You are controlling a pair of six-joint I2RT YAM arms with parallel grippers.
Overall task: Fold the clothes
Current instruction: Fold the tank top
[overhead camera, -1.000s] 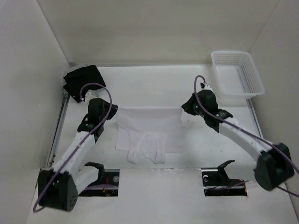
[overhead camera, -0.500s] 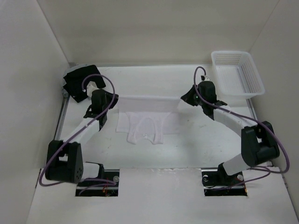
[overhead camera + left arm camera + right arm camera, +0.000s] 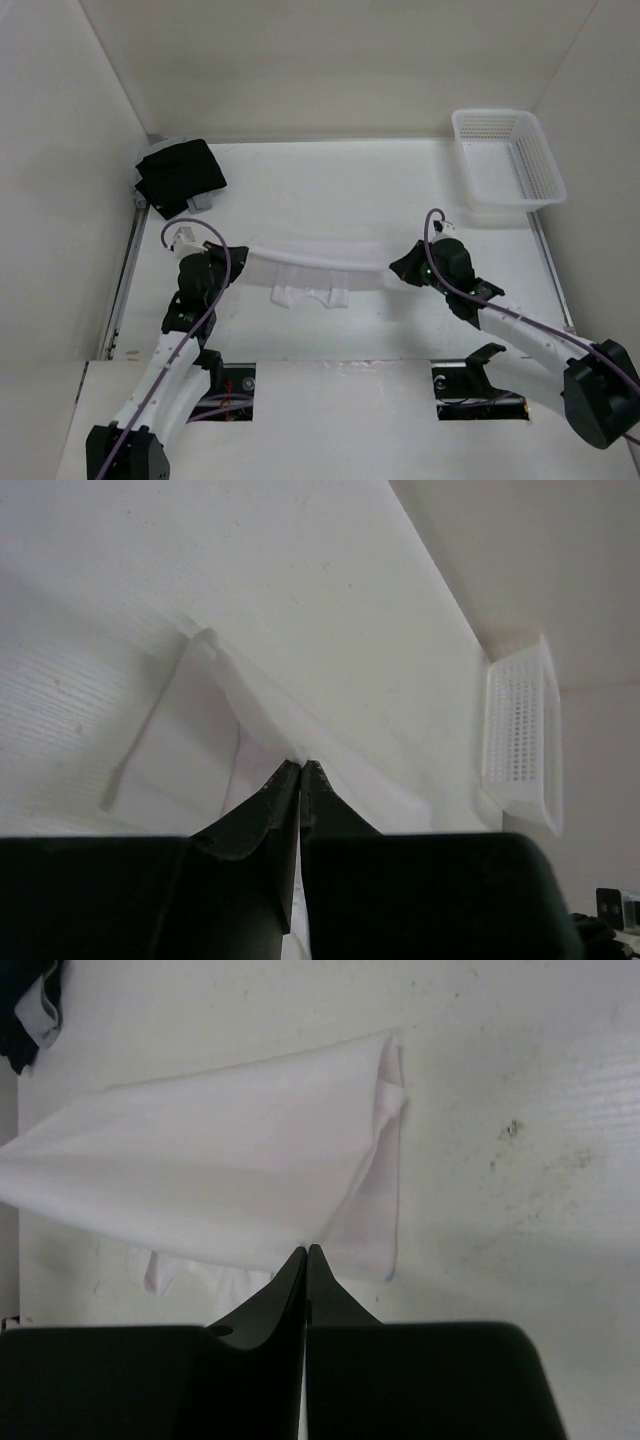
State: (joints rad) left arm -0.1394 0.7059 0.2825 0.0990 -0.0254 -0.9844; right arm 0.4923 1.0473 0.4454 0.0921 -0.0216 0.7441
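Mid-table, near side: we have the clothes (image 3: 312, 265) stretched between both grippers. Its long axis runs left-right across the table (image 3: 330, 190) as a narrow taut band, with the left end slightly farther back than the right. We see the left gripper (image 3: 236, 258) clenched on the left end and the right gripper (image 3: 398, 268) clenched on the right end. Both wrist views show the jaws pinched together with fabric at the tips. A loose part droops toward our bases and touches the table. Far right is the basket (image 3: 507, 158), well apart, and the black garment (image 3: 180, 175) lies in the far-left corner.
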